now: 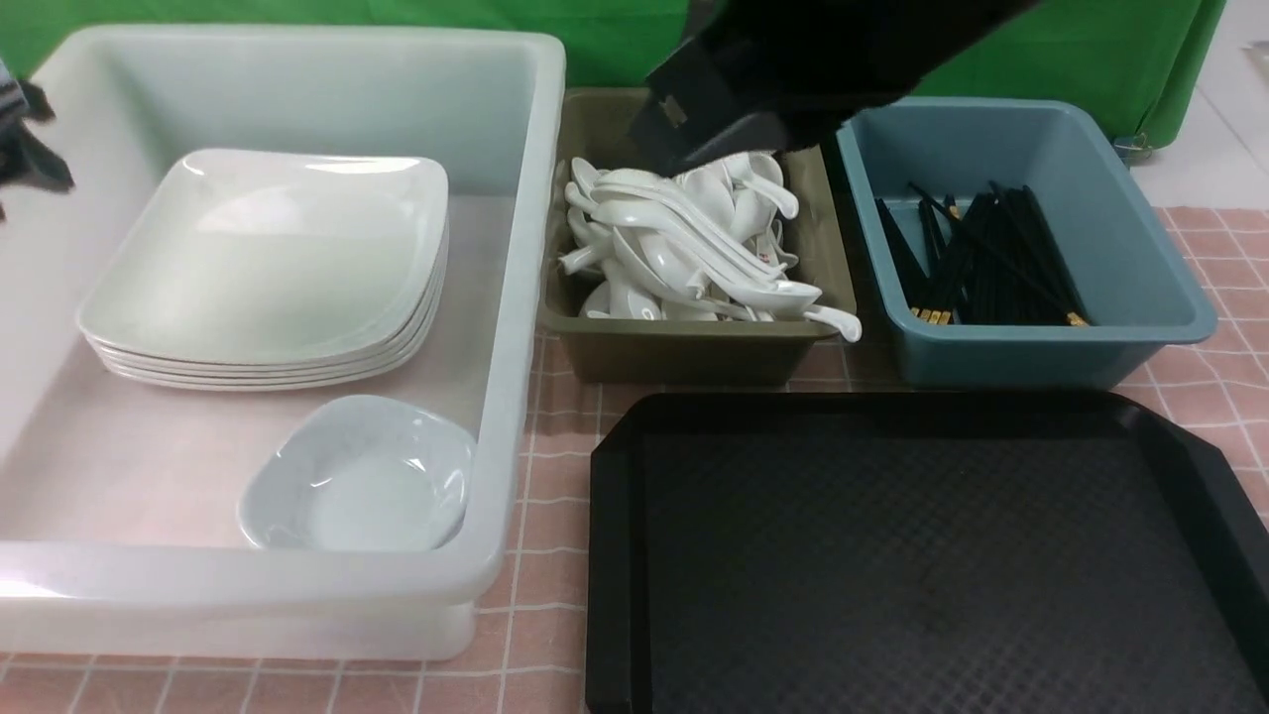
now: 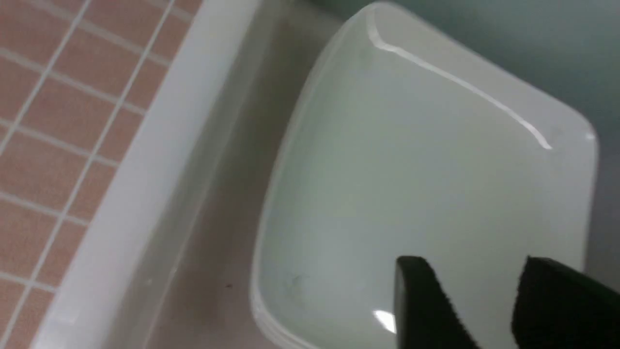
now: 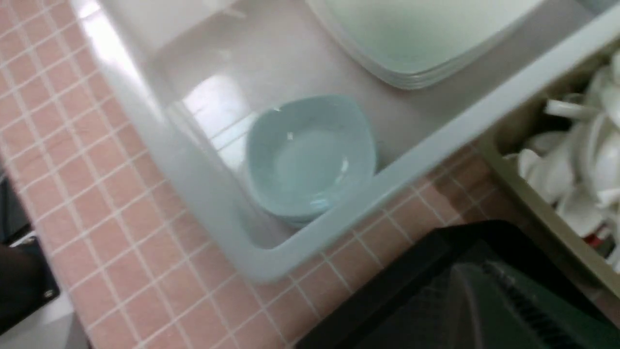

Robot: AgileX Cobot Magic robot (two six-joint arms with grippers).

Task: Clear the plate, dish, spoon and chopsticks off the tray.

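Observation:
The black tray [image 1: 892, 555] lies bare at the front right; its corner shows in the right wrist view [image 3: 387, 291]. The large white plate [image 1: 268, 258] tops a stack in the white bin [image 1: 525, 297]. A small pale dish [image 1: 362, 481] sits in that bin's near corner and shows in the right wrist view [image 3: 310, 155]. White spoons [image 1: 694, 248] fill the olive bin. Black chopsticks [image 1: 981, 263] lie in the blue bin. My left gripper [image 2: 472, 264] is open and empty just above the plate [image 2: 411, 169]. My right gripper [image 3: 477, 271] looks shut and empty, high over the olive bin [image 1: 714, 119].
The olive bin [image 1: 684, 352] and the blue bin [image 1: 1140, 268] stand side by side behind the tray. The white bin's tall wall runs along the tray's left. A pink tiled cloth [image 1: 555, 476] covers the table. My left arm [image 1: 25, 139] shows at the far left edge.

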